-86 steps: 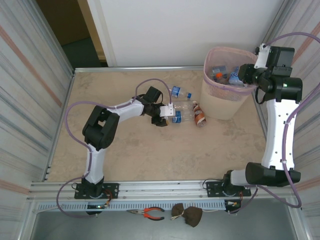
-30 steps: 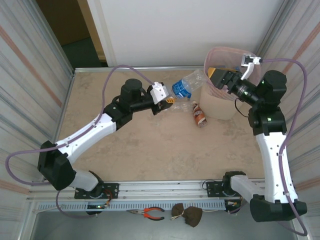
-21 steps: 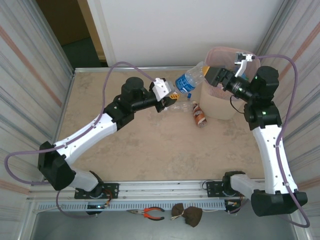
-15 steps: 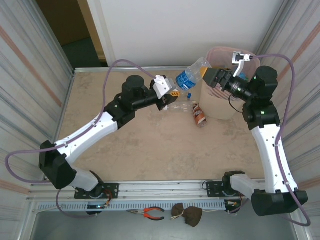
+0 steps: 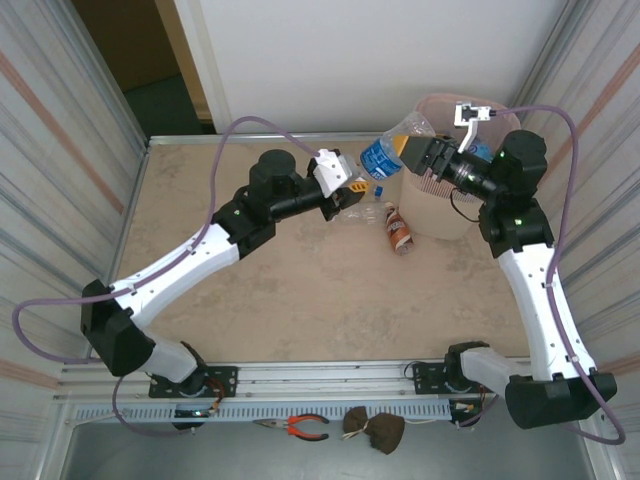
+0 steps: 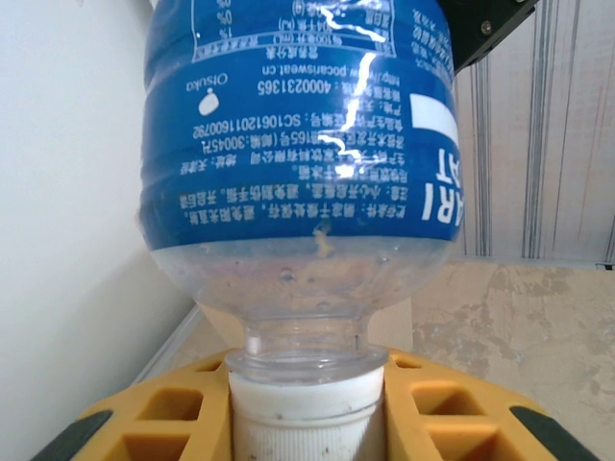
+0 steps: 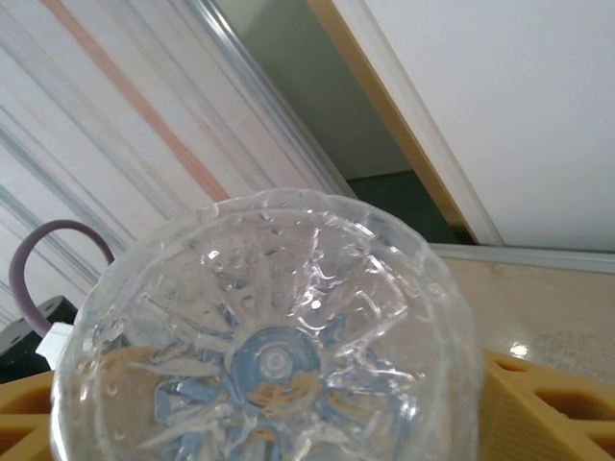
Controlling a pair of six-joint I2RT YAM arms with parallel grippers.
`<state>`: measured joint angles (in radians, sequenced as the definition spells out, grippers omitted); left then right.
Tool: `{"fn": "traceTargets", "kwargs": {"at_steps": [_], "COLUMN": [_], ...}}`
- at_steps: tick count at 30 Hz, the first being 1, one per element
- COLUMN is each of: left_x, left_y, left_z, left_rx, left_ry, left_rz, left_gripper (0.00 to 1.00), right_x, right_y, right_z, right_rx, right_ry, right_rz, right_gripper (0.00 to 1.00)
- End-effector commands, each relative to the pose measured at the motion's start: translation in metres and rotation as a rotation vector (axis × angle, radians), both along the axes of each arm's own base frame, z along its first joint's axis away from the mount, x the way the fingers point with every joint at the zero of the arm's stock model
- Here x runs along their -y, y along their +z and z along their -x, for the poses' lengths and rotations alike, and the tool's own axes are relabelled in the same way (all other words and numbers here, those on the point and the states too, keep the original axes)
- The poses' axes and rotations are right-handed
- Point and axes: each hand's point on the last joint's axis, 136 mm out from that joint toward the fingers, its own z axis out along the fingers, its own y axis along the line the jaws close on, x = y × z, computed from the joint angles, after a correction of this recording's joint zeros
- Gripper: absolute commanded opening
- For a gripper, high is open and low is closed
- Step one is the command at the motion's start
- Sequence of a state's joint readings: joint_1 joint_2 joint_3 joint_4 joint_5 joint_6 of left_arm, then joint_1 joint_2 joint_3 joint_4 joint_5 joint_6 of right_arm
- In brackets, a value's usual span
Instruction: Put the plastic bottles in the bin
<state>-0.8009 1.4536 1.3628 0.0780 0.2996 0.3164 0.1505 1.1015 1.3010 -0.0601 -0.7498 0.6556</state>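
Bottle [image 5: 378, 160] looks empty: light, thin-walled, slick. My left tool [image 5: 352, 186] is clamped on its stiff cap [image 6: 306, 423]. My right tool [image 5: 405, 150] straddles the base toward 2 o'clock, and I cannot tell whether it grips.

Clear glossy plastic bottle [image 6: 298, 279], shiny blue film label [image 6: 298, 125], ribbed matt white cap [image 6: 306, 427] in the left tool [image 6: 306, 384] with matt yellow plastic fingers [image 6: 452, 413], pale pink slatted plastic bin [image 5: 440, 215] beyond, matt mottled stone-look table [image 5: 300, 290].
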Motion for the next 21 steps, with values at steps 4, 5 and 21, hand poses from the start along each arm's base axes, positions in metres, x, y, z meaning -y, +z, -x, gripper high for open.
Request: {"fn": "traceTargets", "kwargs": {"at_steps": [4,5,21], "left_x": [0.002,0.002,-0.009], "left_y": [0.02,0.021,0.029], "left_z": [-0.002,-0.003,0.005], "left_rx": [0.033,0.031,0.025], "left_ry": [0.021,0.023,0.037], "left_rz": [0.026,0.025,0.047], "left_gripper": [0.28,0.29,0.64], "right_x": [-0.001,-0.002,0.037], "right_y": [0.012,0.011,0.022], "right_z": [0.001,0.001,-0.023], "right_rx": [0.03,0.027,0.022], "right_ry": [-0.003,-0.003,-0.215], "right_rz": [-0.01,-0.009,-0.013], "right_gripper": [0.65,0.64,0.47]}}
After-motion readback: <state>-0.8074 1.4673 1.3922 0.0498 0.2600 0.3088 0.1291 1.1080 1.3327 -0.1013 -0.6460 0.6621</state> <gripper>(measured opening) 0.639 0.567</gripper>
